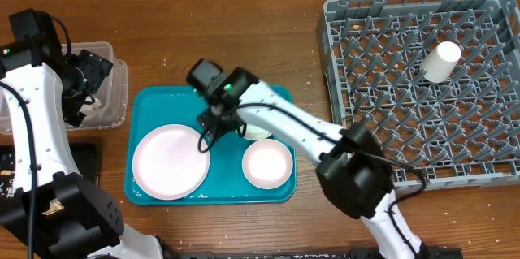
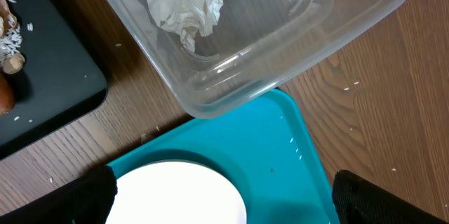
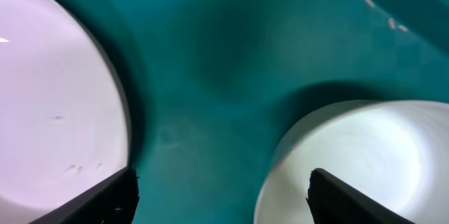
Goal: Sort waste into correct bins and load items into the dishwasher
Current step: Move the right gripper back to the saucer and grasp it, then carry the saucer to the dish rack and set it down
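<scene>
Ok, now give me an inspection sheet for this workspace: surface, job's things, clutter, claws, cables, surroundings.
Surface: wooden table, with pale crumbs scattered on it.
Job's things: cup in the rack; plate, dish and bowl on the teal tray; wrapper in the tub; carrot and rice on the black tray.
Clutter: nothing seen besides the crumbs.
Claws: left claw open and empty, over the tub; right claw open and empty, low over the teal tray between plate and bowl.
Cables: black cables run along both arms.
Surroundings: nothing seen.
</scene>
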Controlling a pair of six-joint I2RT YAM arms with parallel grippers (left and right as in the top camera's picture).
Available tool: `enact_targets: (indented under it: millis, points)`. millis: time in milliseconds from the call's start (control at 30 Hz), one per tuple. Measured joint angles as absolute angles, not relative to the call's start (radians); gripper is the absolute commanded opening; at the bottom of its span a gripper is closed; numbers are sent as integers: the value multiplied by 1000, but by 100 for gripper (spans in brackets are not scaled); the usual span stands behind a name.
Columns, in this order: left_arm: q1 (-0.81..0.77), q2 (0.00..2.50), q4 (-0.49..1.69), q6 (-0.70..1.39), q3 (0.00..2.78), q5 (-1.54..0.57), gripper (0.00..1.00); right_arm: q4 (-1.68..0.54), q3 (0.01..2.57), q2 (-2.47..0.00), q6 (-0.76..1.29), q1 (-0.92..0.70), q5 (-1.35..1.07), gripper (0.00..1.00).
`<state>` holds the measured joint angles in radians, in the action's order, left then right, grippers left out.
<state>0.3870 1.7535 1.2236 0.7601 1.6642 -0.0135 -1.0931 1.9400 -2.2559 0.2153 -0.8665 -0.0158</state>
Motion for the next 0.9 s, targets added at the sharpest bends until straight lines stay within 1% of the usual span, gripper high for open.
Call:
enact_targets:
  millis: [33, 100, 133, 167, 233, 300, 367, 467, 500, 533, 733, 867, 900]
  points:
    - [387, 1753, 1224, 760, 1664, -14, 100, -1093, 1940, -2275, 213, -876, 2, 79]
    - [387, 1753, 1224, 760, 1664, -14, 100, -1093, 1940, -2300, 212, -879, 22, 73]
    - [387, 1753, 1224, 760, 1664, -14, 100, -1093, 1940, -2310, 212, -878, 30, 68]
    - [387, 1753, 1224, 760, 1664, -14, 100, -1092, 1940, -2317, 211, -876, 35, 57]
    - [387, 1753, 1224, 760, 1664, -14, 100, -1090, 1940, -2322, 213, -872, 45, 45]
    - [387, 1753, 1224, 760, 1664, -14, 100, -1089, 1940, -2322, 210, -870, 52, 39]
    - [387, 1753, 1224, 760, 1664, -14, 100, -1094, 1940, -2322, 209, -870, 59, 26]
    - [387, 1753, 1224, 760, 1664, -14, 100, -1151, 1956, -2322, 213, -870, 59, 15]
    - [387, 1753, 1224, 760, 1664, -14, 100, -1171, 1969, -2322, 211, -870, 59, 8]
    - [387, 1753, 1224, 760, 1664, -14, 100, -1195, 2001, -2322, 209, -870, 60, 4]
    - [387, 1753, 1223, 760, 1664, -14, 100, -1325, 2200, -2305, 207, -834, 57, 4]
    - [387, 1753, 1224, 760, 1664, -14, 100, -1374, 2264, -2233, 208, -748, 41, 4]
    - [387, 1753, 1224, 760, 1664, -14, 100, -1389, 2266, -2194, 208, -703, 29, 4]
